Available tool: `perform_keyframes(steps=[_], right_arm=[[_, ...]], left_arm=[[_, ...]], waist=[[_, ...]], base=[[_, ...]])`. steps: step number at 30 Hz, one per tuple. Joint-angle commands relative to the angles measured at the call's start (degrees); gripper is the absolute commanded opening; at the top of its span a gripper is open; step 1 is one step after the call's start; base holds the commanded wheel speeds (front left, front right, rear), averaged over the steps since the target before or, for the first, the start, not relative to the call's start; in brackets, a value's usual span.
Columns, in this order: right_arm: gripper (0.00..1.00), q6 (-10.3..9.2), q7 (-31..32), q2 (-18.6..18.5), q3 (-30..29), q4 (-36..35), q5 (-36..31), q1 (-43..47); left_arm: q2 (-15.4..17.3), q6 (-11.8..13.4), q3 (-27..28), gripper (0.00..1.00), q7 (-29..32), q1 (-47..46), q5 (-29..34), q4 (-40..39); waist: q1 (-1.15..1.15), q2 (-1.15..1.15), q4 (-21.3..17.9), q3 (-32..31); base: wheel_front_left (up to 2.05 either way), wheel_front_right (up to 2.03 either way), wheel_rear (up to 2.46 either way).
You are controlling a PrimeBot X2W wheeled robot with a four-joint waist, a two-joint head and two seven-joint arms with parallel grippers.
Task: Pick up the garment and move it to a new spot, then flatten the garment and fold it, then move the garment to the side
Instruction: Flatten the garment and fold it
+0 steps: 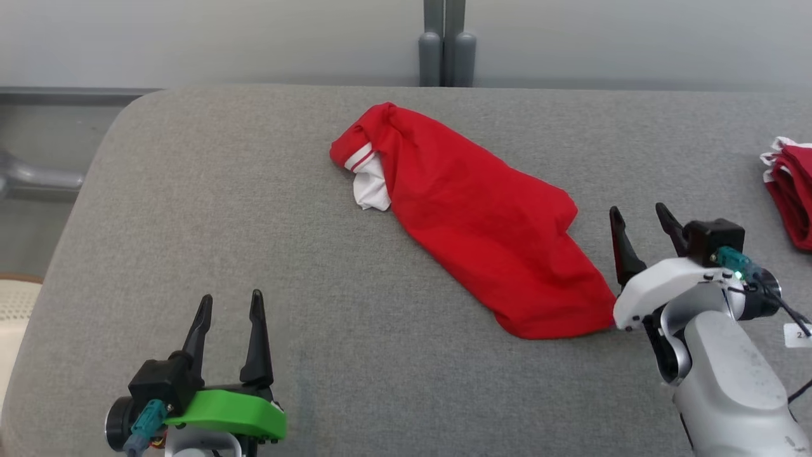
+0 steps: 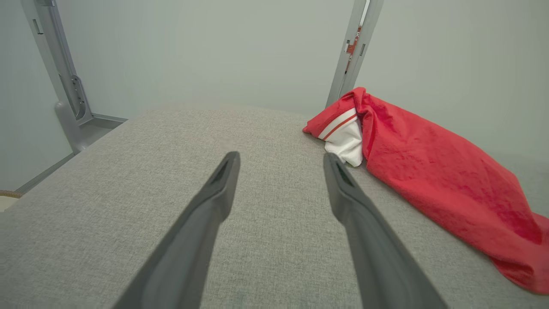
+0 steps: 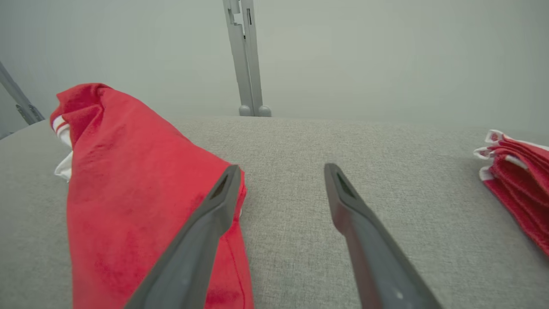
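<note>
The red garment point(image 1: 482, 235) lies crumpled mid-counter point(image 1: 254, 209), its white-trimmed end toward the far edge. The left tool point(image 1: 231, 297) hovers by the near edge toward the left corner, fingers spread and empty. The right tool point(image 1: 637, 209), also spread and empty, sits just beside the garment's nearer end. A folded red pile point(image 1: 793, 190) rests at the right edge.

Setting: looking like a robotics lab; grey fabric-covered worktable point(image 1: 380, 355) standing before bare pale wall point(image 1: 190, 38), grey metal post point(image 1: 446, 44) rising behind.
</note>
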Motion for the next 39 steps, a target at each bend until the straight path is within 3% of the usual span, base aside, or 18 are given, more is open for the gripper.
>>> perform_keyframes(steps=[1,8,16,18,21,22,31,39], right_arm=[[1.0,-0.06,0.5,-0.4,0.5,1.7,0.9,-1.9],[1.0,-0.06,2.5,-2.7,3.8,11.8,7.5,-9.2],[1.0,-0.06,4.8,-3.2,9.2,18.3,16.3,-11.8],[0.47,-0.06,4.3,-3.4,10.6,18.6,18.3,-11.9],[0.18,-0.06,3.3,-3.7,13.3,18.6,20.6,-11.9],[0.01,-0.06,2.8,-3.9,14.0,18.5,21.1,-12.0],[0.0,-0.06,-2.2,-5.8,19.3,15.8,23.6,-14.2],[0.0,-0.06,-3.4,-3.6,30.2,4.9,23.6,-13.2]], left_arm=[[0.0,-0.1,0.0,1.0,0.0,-1.0,0.2,0.2],[-0.3,-0.1,-0.1,1.0,0.0,-1.8,0.1,0.8],[-0.4,-0.2,0.0,1.0,0.0,-1.6,0.8,1.3],[-0.4,-0.2,0.1,1.0,0.0,-1.3,1.0,1.3],[-0.4,-0.2,0.3,1.0,0.0,-0.7,1.4,1.4],[-0.4,-0.2,0.4,1.0,0.0,-0.6,1.5,1.4],[-0.4,-0.4,0.5,1.0,0.0,0.0,1.8,1.6],[-0.4,-0.5,0.4,1.0,0.0,0.5,1.7,1.8]], waist=[[0.0,0.0,3.7,3.4],[0.0,0.0,7.6,5.9],[0.0,0.0,8.8,5.3],[0.0,0.0,8.6,4.9],[0.0,0.0,8.0,4.4],[0.0,0.0,7.8,4.3],[0.0,0.0,5.0,2.7],[0.0,0.0,4.7,0.7]], base=[[0.0,0.0,0.0],[0.0,0.0,0.0],[0.0,0.0,0.0],[0.0,0.0,0.0],[0.0,0.0,0.0],[0.0,0.0,0.0],[0.0,0.0,0.0],[0.0,0.0,0.0]])
